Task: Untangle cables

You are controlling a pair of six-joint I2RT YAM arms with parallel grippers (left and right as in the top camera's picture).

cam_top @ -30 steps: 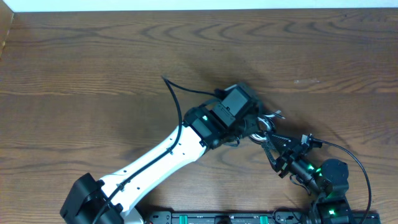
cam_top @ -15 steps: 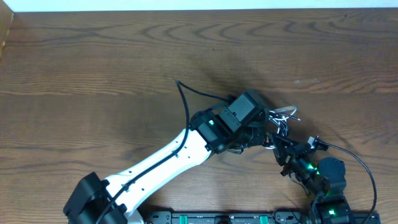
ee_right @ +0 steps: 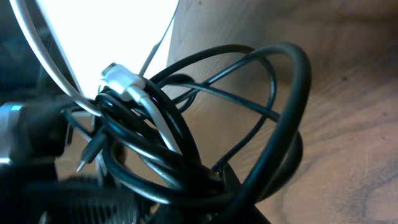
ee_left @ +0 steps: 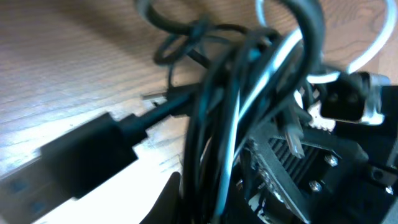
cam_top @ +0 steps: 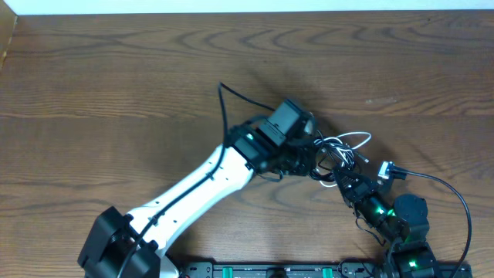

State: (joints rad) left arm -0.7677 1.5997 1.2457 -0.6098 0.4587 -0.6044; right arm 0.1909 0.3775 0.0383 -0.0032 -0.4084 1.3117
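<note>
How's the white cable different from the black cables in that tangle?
The white cable is pale and swings out in one open loop; the black cables are dark and coil in several overlapping loops. The white one ends in a white plug; a black one ends in a black plug. Both are knotted into one bundle.

From overhead, the left gripper (cam_top: 309, 160) sits hidden under its wrist housing (cam_top: 287, 123), and the right gripper (cam_top: 345, 179) is buried in the cables (cam_top: 340, 148); which strand either pinches is too small to tell. The 2 wrist views show blurred cords covering the fingers, loops cut off at the frame edges.
</note>
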